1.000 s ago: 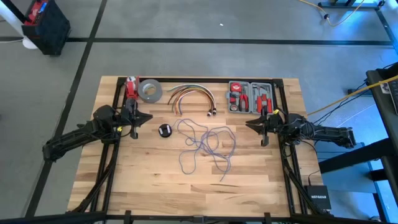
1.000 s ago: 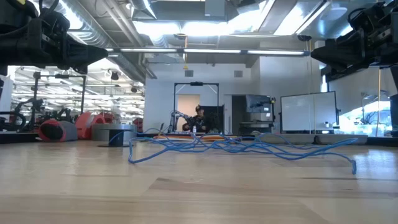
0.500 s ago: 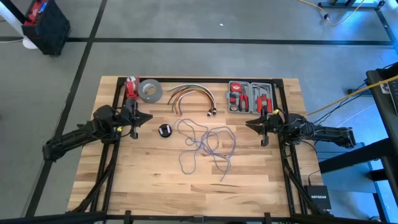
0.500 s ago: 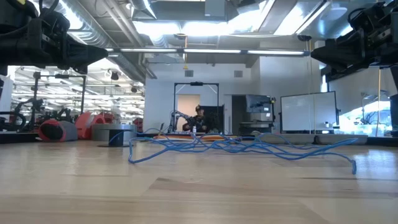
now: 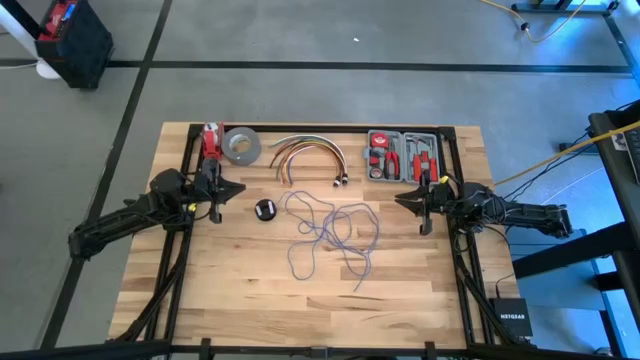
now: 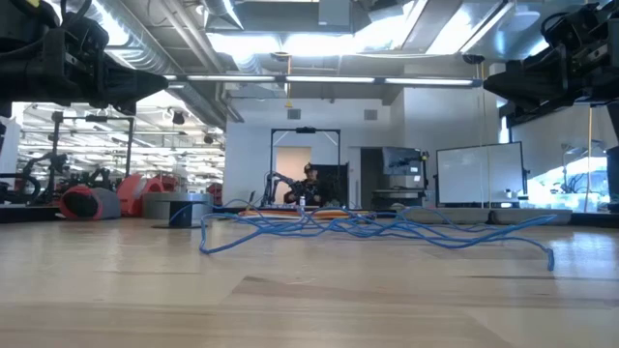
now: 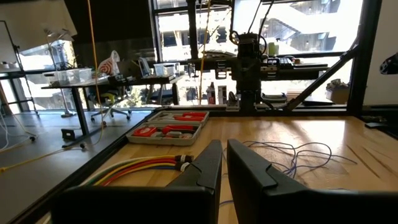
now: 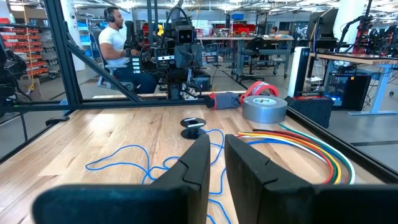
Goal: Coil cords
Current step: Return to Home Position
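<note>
Low view: both arms parked wide, cord lying loose between them.
Nearest is the bare wood of the table (image 6: 290, 309). Past it the blue cord (image 6: 387, 230) sprawls in slack, uncoiled loops at mid-table, held by neither arm. From above, it lies between the black spool (image 5: 265, 209) and the right gripper (image 5: 404, 200). That one and the left gripper (image 5: 230, 189) hang at opposite sides, fingers drawn nearly together on nothing. I judge this a resting pose, clear of the cord. Farther back sit a tape roll (image 5: 241, 145), coloured cables (image 5: 305, 148) and a tool case (image 5: 405, 155).
</note>
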